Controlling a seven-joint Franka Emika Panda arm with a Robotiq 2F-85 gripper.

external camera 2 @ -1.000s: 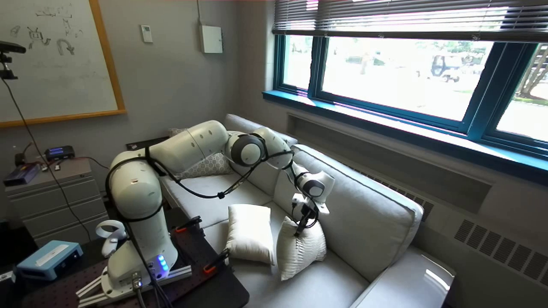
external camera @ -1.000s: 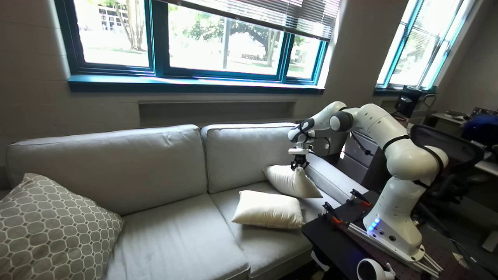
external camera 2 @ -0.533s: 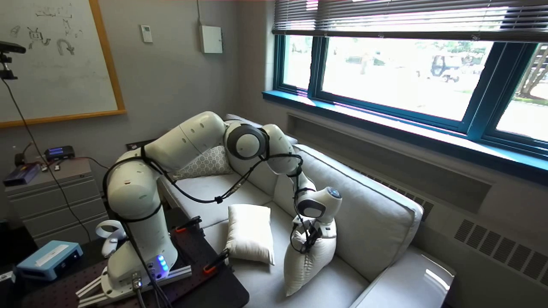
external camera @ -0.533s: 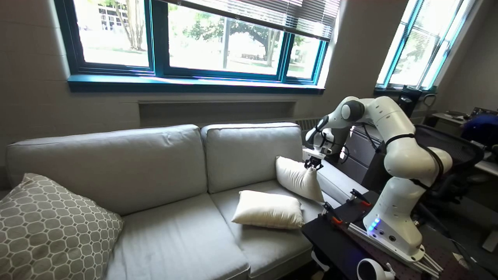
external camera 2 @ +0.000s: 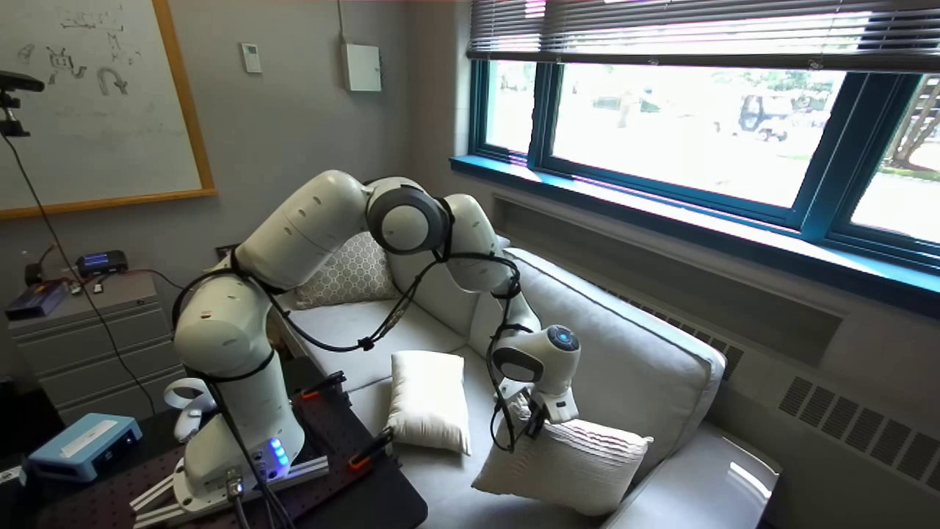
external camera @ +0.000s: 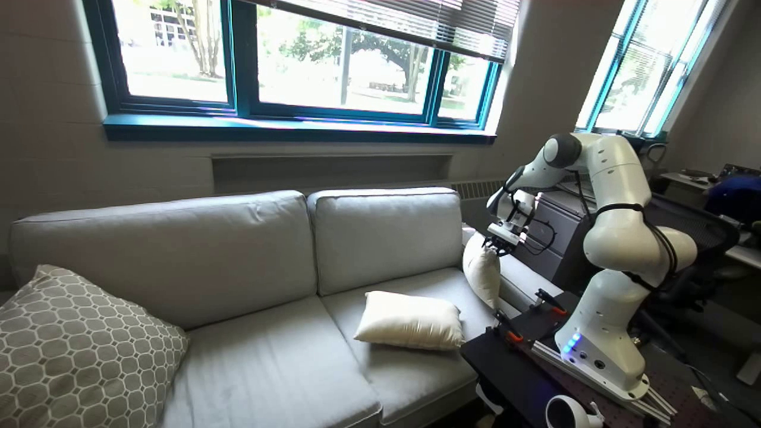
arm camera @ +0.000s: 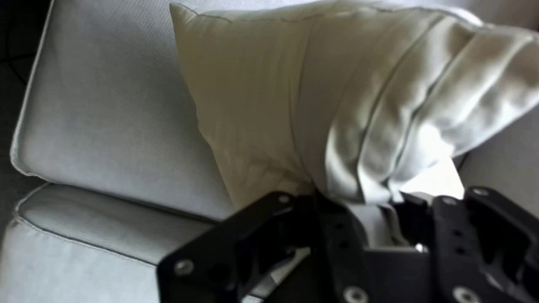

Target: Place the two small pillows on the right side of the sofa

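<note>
Gripper [external camera: 497,248]: in an exterior view, angled down and pinching the top of the held pillow [external camera: 480,273].
Held pillow: cream white, on edge at the end of the sofa [external camera: 255,356] nearest the robot arm [external camera: 615,196], just beside the padded armrest [external camera: 524,277]; whether the two touch, I can't tell.
Loose pillow [external camera: 410,321]: same cream cloth, lying flat on the seat [external camera: 395,364], close to the black table [external camera: 502,365].
Patterned cushion [external camera: 89,351]: propped at the opposite end, well apart from both pillows.
Window [external camera: 339,71]: blue-framed, above the sofa, with a blind [external camera: 440,24] across its upper part.

Whiteboard [external camera 2: 95,95]: in an exterior view, on the wall [external camera 2: 308,162], scribbled on with marker.
Cable [external camera 2: 366,343]: black, sagging in loops along the robot arm.
Pillows: the held pillow [external camera 2: 580,463] slants beneath the gripper, a ribbed face turned my way, beside the armrest; a strip of grey seat shows between it and the loose pillow [external camera 2: 429,400].
Box [external camera 2: 84,444]: light blue, with a white controller [external camera 2: 189,422] between it and the robot's base [external camera 2: 239,455].

Fingers [arm camera: 342,235]: in the wrist view, black, a bunched fold of the held pillow squeezed between their tips.
Pleats [arm camera: 391,109]: fanning out from that pinch through the cloth.
Grey cushions [arm camera: 118,105]: piped along their edges, on the left of the wrist view; which part of the sofa each one is, I can't tell.
</note>
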